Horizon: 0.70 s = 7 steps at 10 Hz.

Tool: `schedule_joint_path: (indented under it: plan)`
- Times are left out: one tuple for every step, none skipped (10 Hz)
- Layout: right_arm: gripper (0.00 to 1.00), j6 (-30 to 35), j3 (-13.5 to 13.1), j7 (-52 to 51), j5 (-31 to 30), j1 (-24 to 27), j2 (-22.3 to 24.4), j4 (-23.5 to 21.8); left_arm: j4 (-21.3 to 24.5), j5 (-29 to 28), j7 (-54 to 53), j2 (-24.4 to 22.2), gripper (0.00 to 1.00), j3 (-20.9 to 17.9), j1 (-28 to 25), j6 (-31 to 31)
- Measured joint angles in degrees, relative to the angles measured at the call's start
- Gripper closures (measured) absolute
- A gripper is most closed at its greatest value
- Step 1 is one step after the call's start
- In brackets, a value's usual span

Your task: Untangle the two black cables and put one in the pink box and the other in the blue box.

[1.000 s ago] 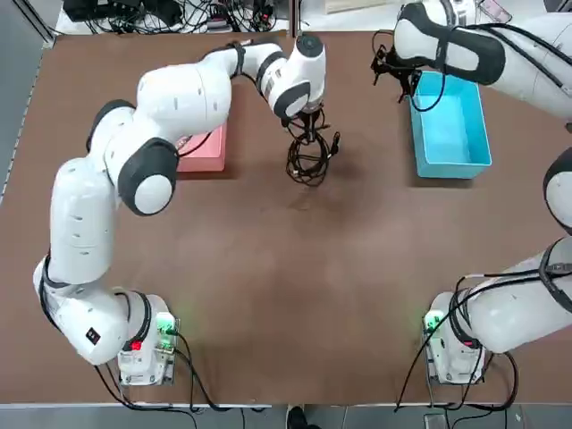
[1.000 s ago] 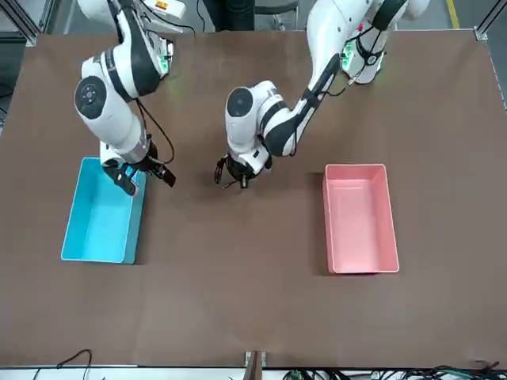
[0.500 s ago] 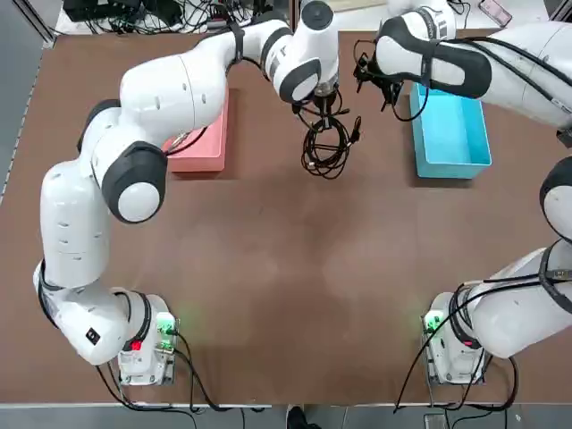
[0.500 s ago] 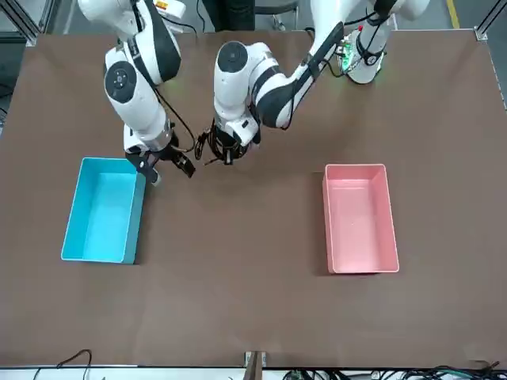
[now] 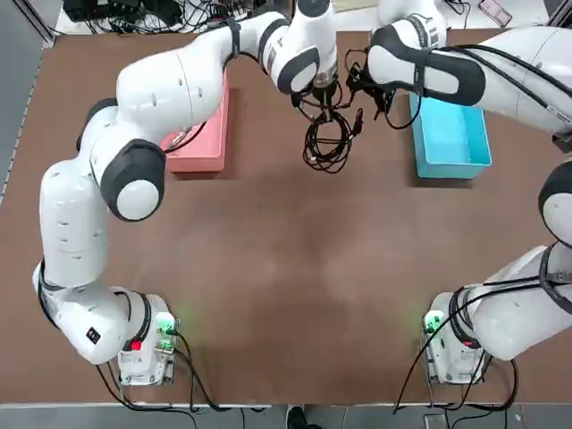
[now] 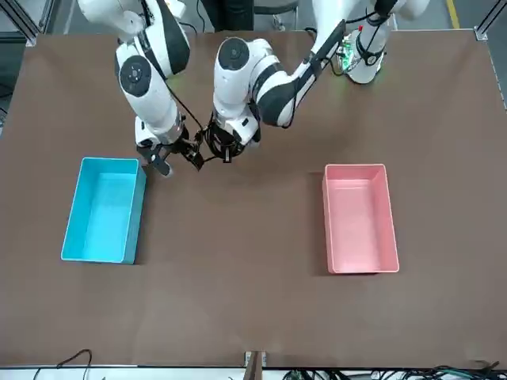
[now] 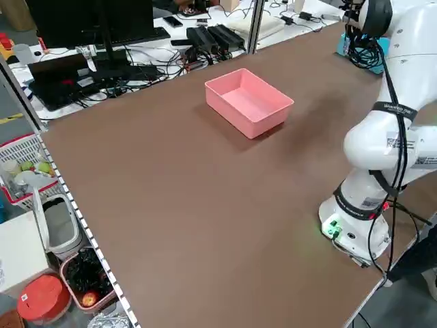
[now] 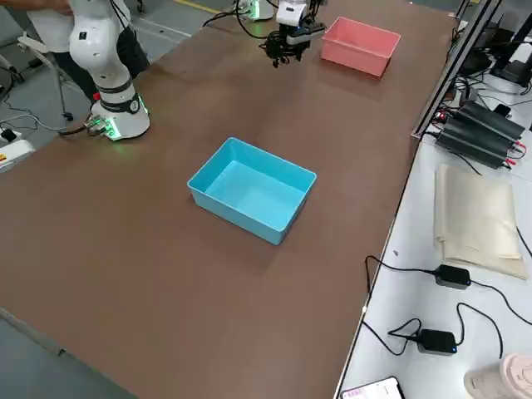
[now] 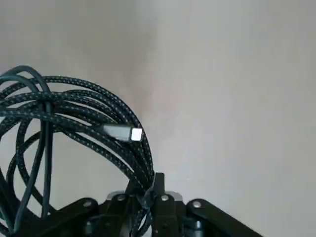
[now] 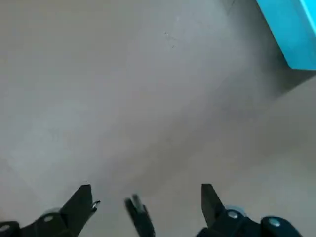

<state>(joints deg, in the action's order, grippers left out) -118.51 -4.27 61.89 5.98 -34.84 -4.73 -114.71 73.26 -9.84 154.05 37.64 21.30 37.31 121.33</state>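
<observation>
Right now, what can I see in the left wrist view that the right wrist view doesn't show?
Only the left wrist view shows a looped bundle of black cable, clamped by the left gripper.

Only the right wrist view shows the blue box and the open right gripper.

Both show a dark cable end near the fingers and plain tabletop.

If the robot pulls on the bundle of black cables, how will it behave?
The black cables are probably floppy, since their loops hang and curve freely below the left claw. They may snag rather than slide apart, because the loops cross one another. The loose plug will perhaps swing.
</observation>
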Motion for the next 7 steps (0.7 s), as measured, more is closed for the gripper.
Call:
schedule_joint_path:
  plan:
    - [0.04,0.9,0.0,0.1,0.0,-0.2,0.0,0.0,-0.6,1.0,-0.1,0.0,0.85,0.0,-0.7,0.0]
    - [0.04,1.8,0.0,0.1,0.1,-0.2,0.0,0.0,-1.2,1.7,-0.1,0.0,0.85,0.0,-1.4,0.0]
    - [0.04,2.3,0.0,0.1,0.5,-0.3,0.0,0.0,-1.5,2.0,-0.1,0.0,0.85,0.0,-1.7,0.0]
    - [0.04,2.5,0.1,0.1,0.8,-0.5,0.0,0.0,-1.5,2.1,-0.1,0.0,0.85,0.0,-1.7,0.0]
    - [0.04,2.5,0.1,0.1,1.0,-0.9,0.0,0.0,-1.5,2.1,-0.1,0.0,0.85,0.1,-1.7,0.0]
    - [0.05,2.5,0.1,0.1,1.1,-1.2,0.0,0.0,-1.5,2.1,-0.1,0.0,0.85,0.1,-1.6,0.0]
    - [0.07,2.6,0.1,0.1,1.4,-1.6,0.0,0.0,-1.5,2.1,-0.1,0.0,0.85,0.1,-1.6,0.0]
